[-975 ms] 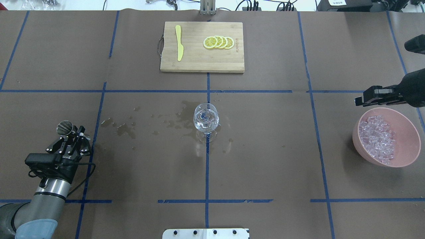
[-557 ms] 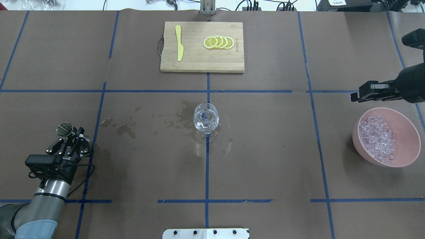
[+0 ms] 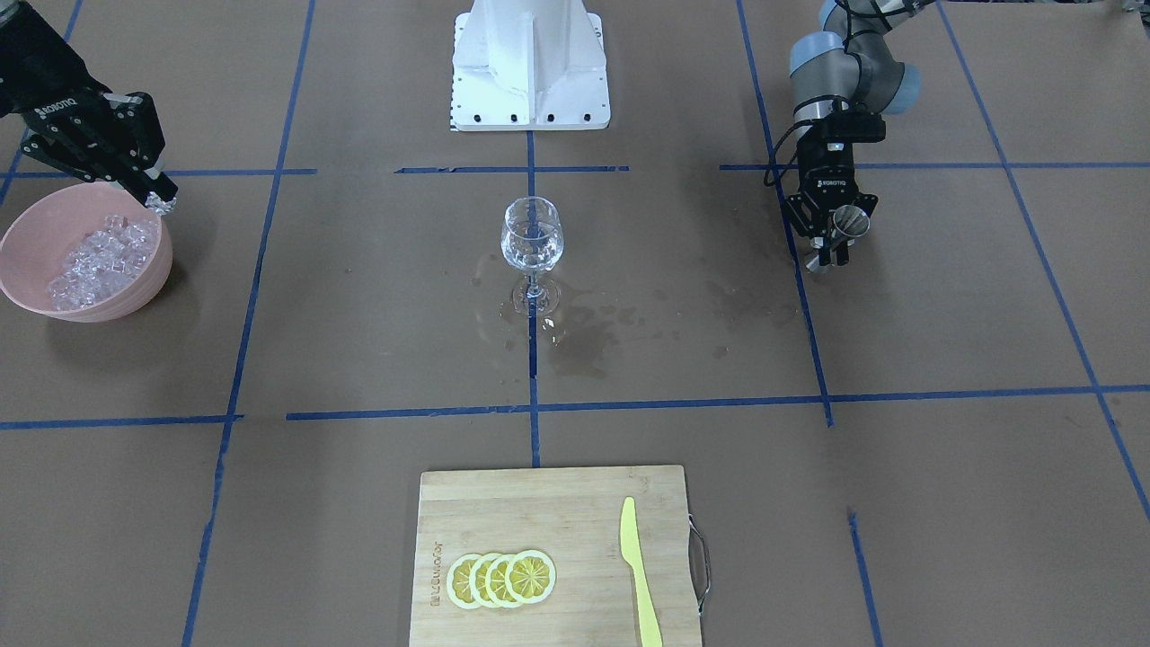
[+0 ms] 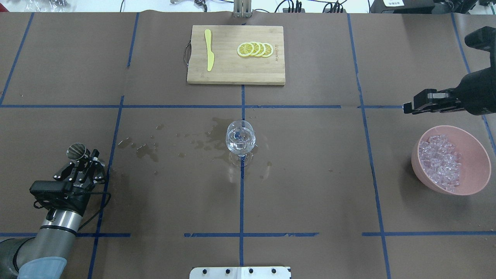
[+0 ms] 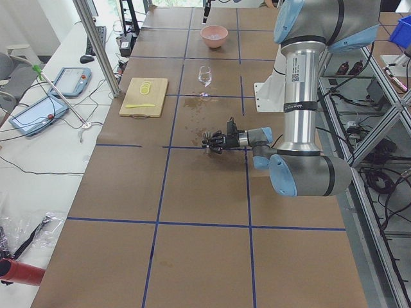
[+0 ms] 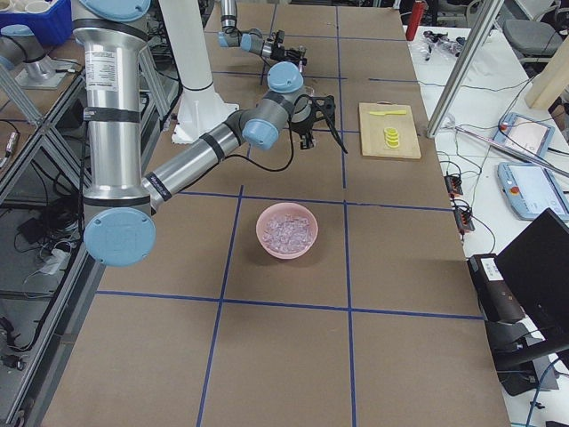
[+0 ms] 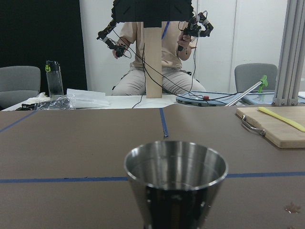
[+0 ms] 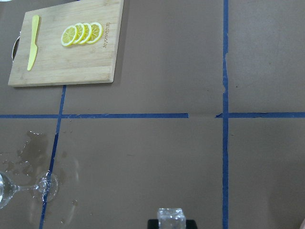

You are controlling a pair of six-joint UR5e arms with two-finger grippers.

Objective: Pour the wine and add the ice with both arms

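A clear stemmed glass (image 4: 240,140) stands at the table's middle with a little clear wine (image 3: 532,253) in its bowl. My left gripper (image 4: 86,162) is shut on a steel measuring cup (image 4: 76,152) at the near left, low over the table; the cup fills the lower middle of the left wrist view (image 7: 175,183). My right gripper (image 4: 406,108) is shut on one clear ice lump (image 8: 171,217) and hangs just beyond the far left rim of the pink bowl (image 4: 478,155). The bowl holds a heap of ice (image 4: 440,162). In the front-facing view the lump (image 3: 162,206) shows at the right gripper's fingertips (image 3: 154,192).
Wet patches (image 4: 147,149) lie on the brown paper left of and around the glass. A wooden cutting board (image 4: 235,73) with lemon slices (image 4: 255,49) and a yellow knife (image 4: 209,50) lies at the far middle. The white pedestal (image 3: 530,63) stands at the robot's side.
My right gripper has moved a little leftward and farther from the robot, with the ice lump in it. The left gripper and cup have barely shifted.
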